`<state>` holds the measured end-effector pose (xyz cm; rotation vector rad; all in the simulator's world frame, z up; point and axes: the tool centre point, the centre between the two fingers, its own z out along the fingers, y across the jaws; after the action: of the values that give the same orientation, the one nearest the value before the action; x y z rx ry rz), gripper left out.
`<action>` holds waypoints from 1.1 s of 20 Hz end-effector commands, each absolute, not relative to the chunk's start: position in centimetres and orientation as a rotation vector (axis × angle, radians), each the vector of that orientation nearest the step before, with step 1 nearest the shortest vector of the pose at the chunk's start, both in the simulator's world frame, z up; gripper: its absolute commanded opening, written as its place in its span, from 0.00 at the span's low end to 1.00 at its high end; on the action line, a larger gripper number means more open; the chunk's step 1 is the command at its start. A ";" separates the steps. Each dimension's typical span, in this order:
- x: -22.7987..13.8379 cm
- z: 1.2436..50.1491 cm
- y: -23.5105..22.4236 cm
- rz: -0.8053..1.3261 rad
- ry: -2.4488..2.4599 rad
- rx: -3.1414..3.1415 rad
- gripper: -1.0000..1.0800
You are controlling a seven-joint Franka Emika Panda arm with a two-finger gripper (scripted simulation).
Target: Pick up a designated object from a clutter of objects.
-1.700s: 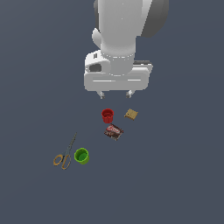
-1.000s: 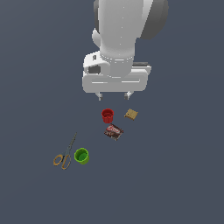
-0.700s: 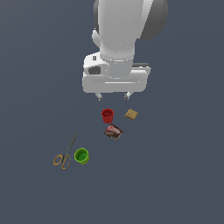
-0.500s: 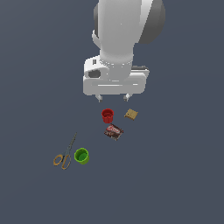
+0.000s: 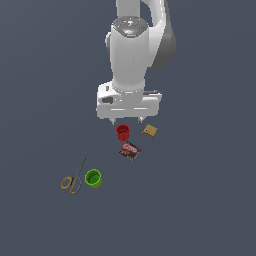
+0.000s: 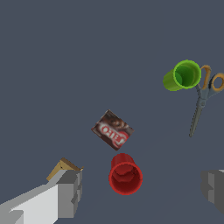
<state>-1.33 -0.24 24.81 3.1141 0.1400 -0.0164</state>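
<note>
Gripper [image 6: 140, 192] is hanging wide apart over red cup [image 5: 123, 132] — tan block [image 5: 149, 131] is risking finger contact — packet [image 5: 130, 150] is crowding it.

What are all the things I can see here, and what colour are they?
small round red plastic cup: one, red, upright on the floor just below the gripper.
flat tan square block: one, tan, beside the red cup on the exterior view's right.
small dark red-brown packet: one, dark red-brown with pale lettering, lying flat just in front of the red cup.
bright green plastic cup: one, green, upright, apart from the red cup.
orange-handled metal scissors: one pair, grey blades and orange handles, close beside the green cup.
dark grey floor: one, under everything.
white robot gripper: one, white and grey, fingers spread wide, holding nothing.
</note>
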 end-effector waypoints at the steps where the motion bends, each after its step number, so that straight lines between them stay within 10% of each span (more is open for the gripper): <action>1: -2.1 22.8 -0.5 -0.015 0.140 3.119 0.96; 22: -10.7 10.3 -2.5 -0.001 0.125 3.139 0.96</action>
<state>-10.30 -2.43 10.68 3.1386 0.1256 -0.0031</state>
